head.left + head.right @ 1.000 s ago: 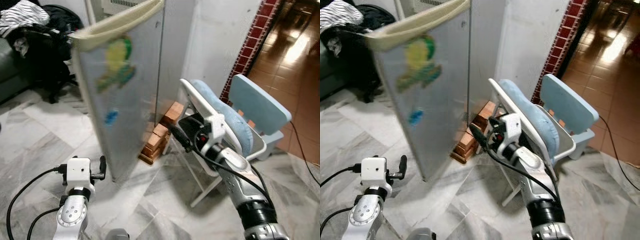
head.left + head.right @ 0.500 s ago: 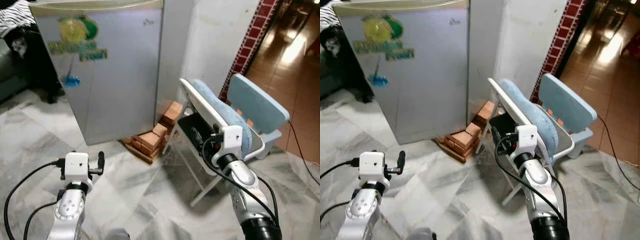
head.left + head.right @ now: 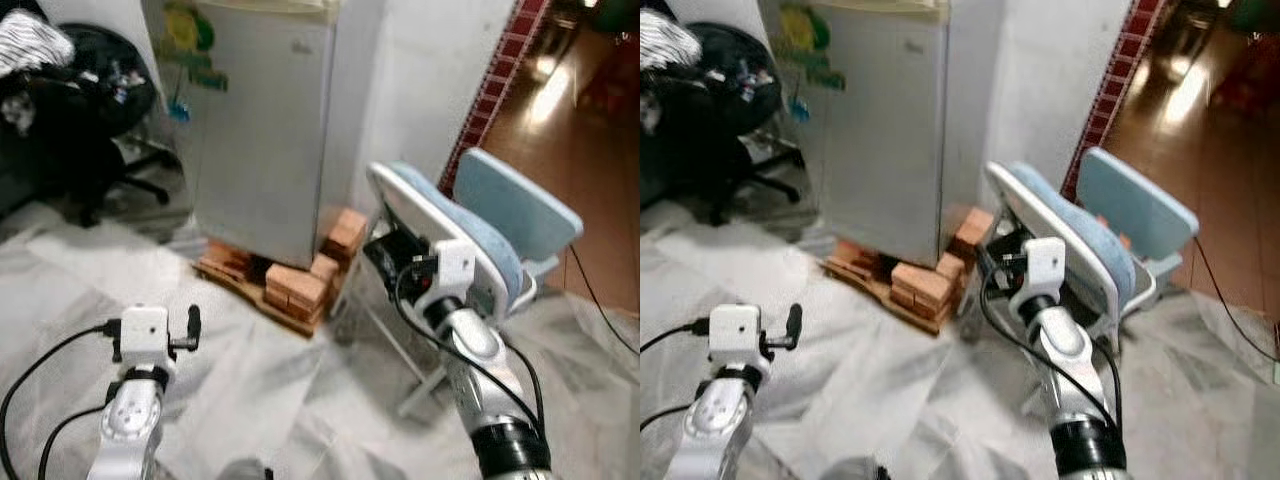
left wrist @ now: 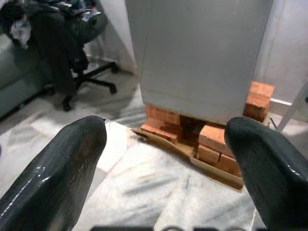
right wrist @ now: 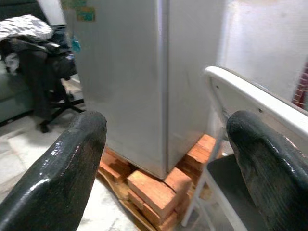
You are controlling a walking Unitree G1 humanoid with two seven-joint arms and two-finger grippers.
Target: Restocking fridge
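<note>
The left pincer (image 4: 163,159) is spread wide with nothing between its black fingers (image 4: 53,178), held low over the pale marbled floor (image 3: 290,390) and pointing toward the fridge; the right pincer (image 5: 166,159) is likewise spread wide and empty, raised in front of the chair and aimed at the fridge's lower corner. The fridge (image 3: 265,120), a silver-grey cabinet with its door closed, stands against the white wall (image 3: 430,80) at the back of the scene, well ahead of both pincers, with a green and yellow sticker (image 3: 190,45) near the top of its door. It rests on a low stack of reddish bricks (image 3: 300,285) and a board lying on the floor. Just beside the fridge, on the robot's right, stands a folding chair (image 3: 440,240) with a white frame and a light blue cushion, and a second light blue seat (image 3: 515,210) sits behind it. To the robot's left of the fridge is a black office chair (image 3: 95,120) piled with dark clothes and a striped cloth (image 3: 30,40). Black cables (image 3: 40,400) trail from both silver arms.
</note>
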